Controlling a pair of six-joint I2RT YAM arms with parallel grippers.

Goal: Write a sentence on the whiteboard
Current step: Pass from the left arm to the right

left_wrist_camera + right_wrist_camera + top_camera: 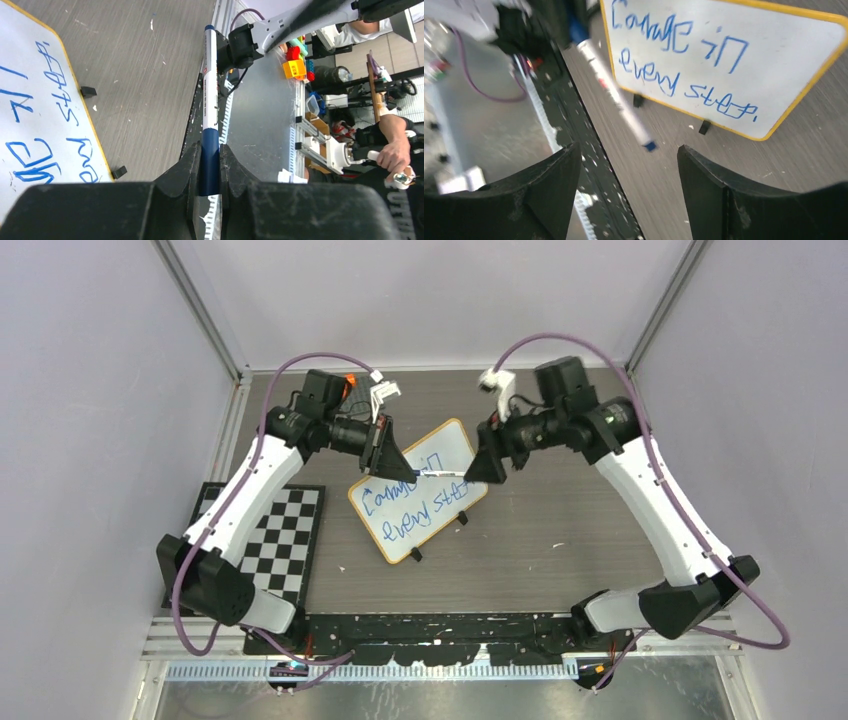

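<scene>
Left claw [210, 152], marker [210, 85], sentence [649, 75] "Courage in every step"

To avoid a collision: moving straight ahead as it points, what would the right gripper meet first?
Probably the free end of the white marker pen with dark blue ends held by the left gripper, just ahead of the open right gripper; depth is unclear.

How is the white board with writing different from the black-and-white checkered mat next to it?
The small white yellow-rimmed whiteboard carries blue handwritten words; the black-and-white checkerboard mat shows only squares. The whiteboard sits slantwise in the middle of the grey table; the mat lies at its left, roughly straight with its edge. The whiteboard has small black feet; the mat shows none. Both are rectangles on the table.
</scene>
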